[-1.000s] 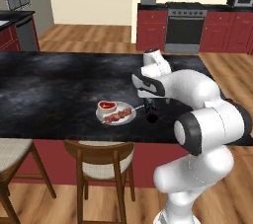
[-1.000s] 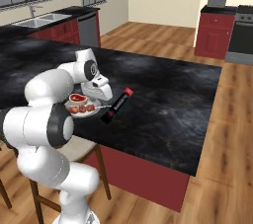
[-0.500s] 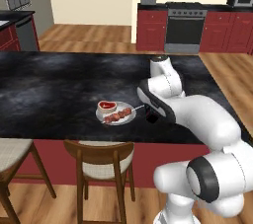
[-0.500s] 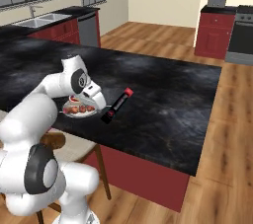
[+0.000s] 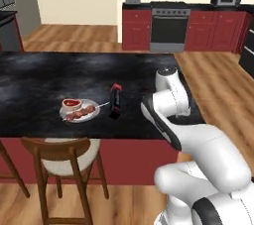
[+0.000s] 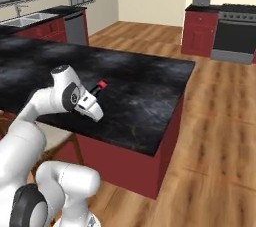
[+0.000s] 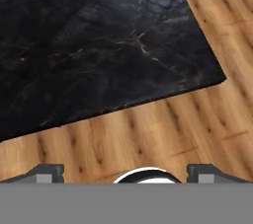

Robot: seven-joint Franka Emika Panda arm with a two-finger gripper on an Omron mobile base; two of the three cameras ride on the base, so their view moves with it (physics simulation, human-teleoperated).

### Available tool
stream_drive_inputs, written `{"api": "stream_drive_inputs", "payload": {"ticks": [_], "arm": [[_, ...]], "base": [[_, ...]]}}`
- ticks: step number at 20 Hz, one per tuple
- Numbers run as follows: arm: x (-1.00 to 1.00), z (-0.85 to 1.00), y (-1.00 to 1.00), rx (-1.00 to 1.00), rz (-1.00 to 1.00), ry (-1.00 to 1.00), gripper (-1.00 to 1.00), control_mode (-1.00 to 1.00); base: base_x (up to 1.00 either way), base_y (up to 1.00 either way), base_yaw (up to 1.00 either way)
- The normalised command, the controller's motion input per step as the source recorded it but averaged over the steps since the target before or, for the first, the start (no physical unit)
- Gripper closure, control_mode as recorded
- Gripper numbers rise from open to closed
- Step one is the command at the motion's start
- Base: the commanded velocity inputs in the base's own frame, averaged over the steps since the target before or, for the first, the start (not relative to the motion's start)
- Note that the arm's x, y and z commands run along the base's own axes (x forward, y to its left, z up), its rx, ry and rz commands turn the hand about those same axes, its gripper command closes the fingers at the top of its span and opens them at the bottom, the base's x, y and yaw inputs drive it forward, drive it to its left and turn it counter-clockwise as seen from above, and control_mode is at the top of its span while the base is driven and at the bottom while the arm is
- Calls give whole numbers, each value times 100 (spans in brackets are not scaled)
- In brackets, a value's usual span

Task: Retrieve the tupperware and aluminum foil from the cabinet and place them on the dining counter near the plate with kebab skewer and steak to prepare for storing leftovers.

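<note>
The arm folds low at the right of the left base view, its claw open and empty over the table edge. The aluminum foil lies mid-frame, just beside the plate; wooden floor shows below.

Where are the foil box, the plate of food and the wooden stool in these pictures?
aluminum foil (image 5: 115, 101): left base view, middle of the box's black top face.
plate (image 5: 91, 115): left base view, bare white rim at its right edge.
stool (image 5: 55, 144): left base view, wooden backrest rail.
</note>
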Motion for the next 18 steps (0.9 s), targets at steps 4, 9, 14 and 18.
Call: {"api": "stream_drive_inputs", "payload": {"ticks": [4,9,14,18], "arm": [[0,0,0,0,0,0,-100,100],[0,0,0,0,0,0,-100,100],[0,0,0,0,0,0,-100,100],[0,0,0,0,0,0,-100,100]], "base": [[-3,-100,-30],[29,-100,-25],[88,-100,-11],[100,-100,0]]}}
